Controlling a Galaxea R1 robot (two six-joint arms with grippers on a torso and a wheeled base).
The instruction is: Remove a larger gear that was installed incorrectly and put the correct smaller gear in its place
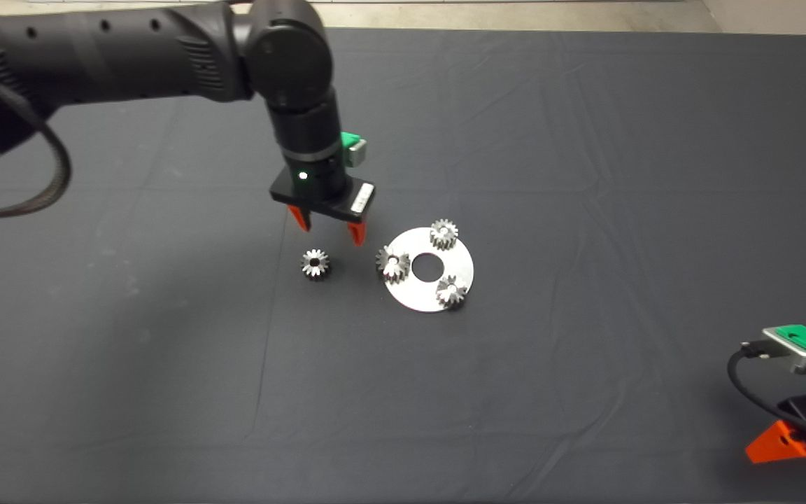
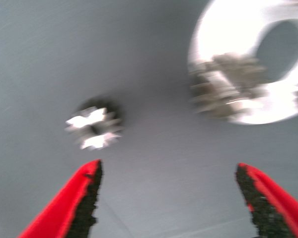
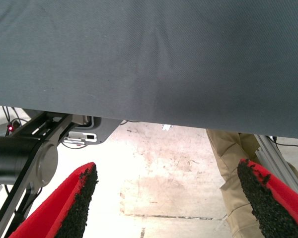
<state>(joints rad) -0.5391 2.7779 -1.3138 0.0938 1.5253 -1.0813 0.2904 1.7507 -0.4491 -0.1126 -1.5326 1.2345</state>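
Lying flat on mat (image 1: 165, 350), smaller gear (image 1: 315, 264): grey, toothed, dark-centred.

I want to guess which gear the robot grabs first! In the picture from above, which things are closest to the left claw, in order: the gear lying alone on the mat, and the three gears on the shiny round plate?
From the left gripper, open above the mat:
1. Lone gear, just below it in the picture, off the plate.
2. Gear on the plate's left edge.
3. Gear at the plate's top.
4. Gear at the plate's lower right.
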